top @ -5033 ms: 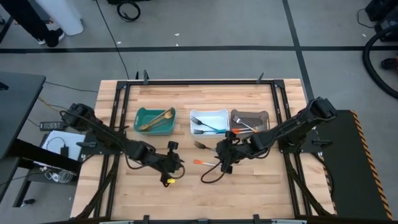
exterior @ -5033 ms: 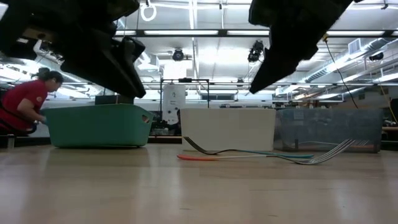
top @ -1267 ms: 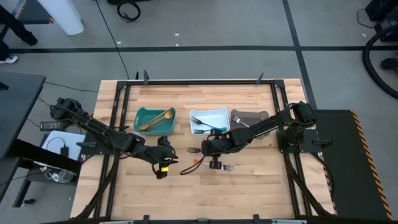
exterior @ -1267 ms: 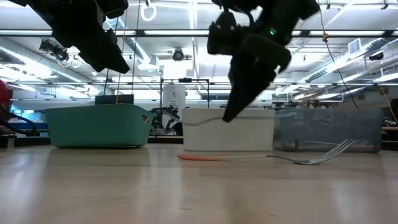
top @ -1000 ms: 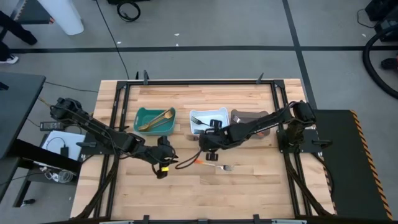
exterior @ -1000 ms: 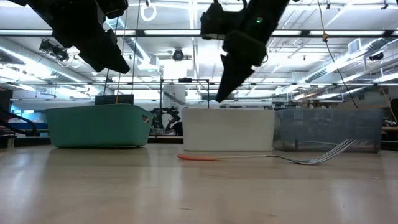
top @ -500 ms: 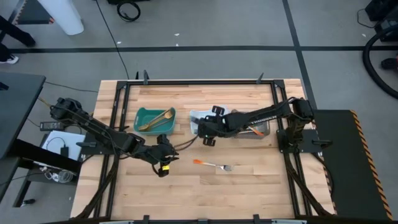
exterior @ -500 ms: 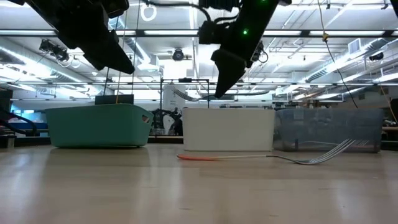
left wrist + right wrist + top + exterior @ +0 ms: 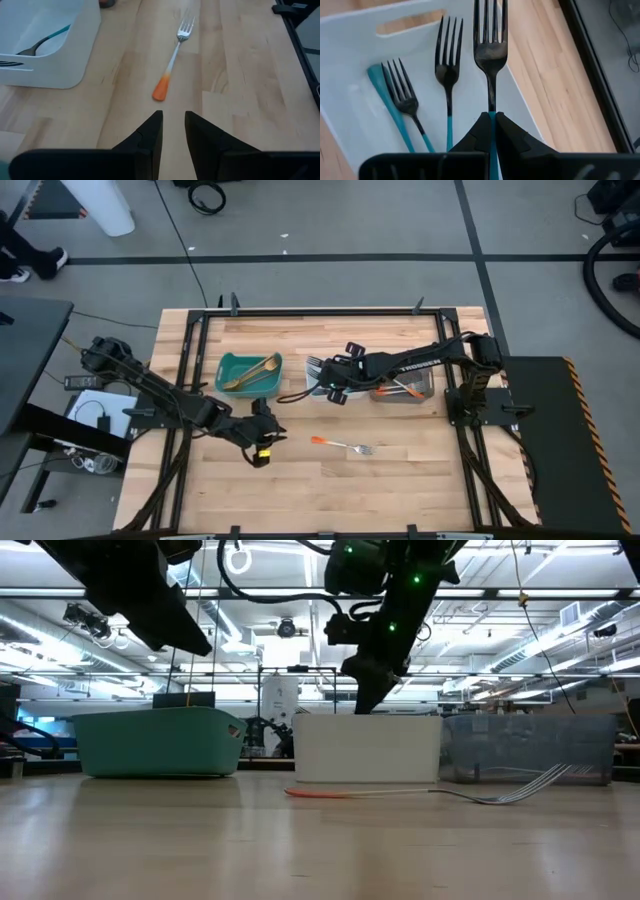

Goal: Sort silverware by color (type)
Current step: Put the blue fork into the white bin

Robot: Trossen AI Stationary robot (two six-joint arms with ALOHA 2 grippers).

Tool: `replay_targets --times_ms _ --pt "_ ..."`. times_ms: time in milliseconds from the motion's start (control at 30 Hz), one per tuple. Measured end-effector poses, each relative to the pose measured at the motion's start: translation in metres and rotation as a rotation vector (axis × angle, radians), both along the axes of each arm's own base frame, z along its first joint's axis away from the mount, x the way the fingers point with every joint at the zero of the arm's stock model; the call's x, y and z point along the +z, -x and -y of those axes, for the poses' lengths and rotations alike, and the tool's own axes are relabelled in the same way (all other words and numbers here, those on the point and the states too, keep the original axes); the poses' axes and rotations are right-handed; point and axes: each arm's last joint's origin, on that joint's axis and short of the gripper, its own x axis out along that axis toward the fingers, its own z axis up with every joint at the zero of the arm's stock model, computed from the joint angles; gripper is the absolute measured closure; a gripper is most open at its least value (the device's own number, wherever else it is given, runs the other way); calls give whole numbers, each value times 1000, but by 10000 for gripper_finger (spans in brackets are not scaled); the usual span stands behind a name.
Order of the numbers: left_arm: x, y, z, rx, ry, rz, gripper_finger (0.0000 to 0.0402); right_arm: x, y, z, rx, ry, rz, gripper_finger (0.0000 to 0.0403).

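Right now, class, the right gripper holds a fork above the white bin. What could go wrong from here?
1. The right gripper pinches the blue-handled fork only at its thin handle, so it may swing or slip.
2. The fork's head reaches toward the rim of the white bin; released here, it might land on the edge or tip out.
3. Two forks already lie inside, so the new one could land on them and lie askew.

1. A dark-headed fork with a blue handle (image 9: 491, 55) is pinched in the right gripper (image 9: 491, 118), held above the white bin (image 9: 355, 30).
2. Two more blue-handled forks (image 9: 446, 75) lie inside that bin.
3. An orange-handled fork (image 9: 340, 444) lies flat on the table, nearer its front edge.
4. Tan utensils (image 9: 250, 372) lie in the teal bin (image 9: 228, 364).
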Motion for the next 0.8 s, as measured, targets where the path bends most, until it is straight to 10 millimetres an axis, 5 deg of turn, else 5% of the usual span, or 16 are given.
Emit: replay_targets --times_ms 800 --pt "-2 4 5 7 31 -25 313 -26 6 4 16 -111 43 379"
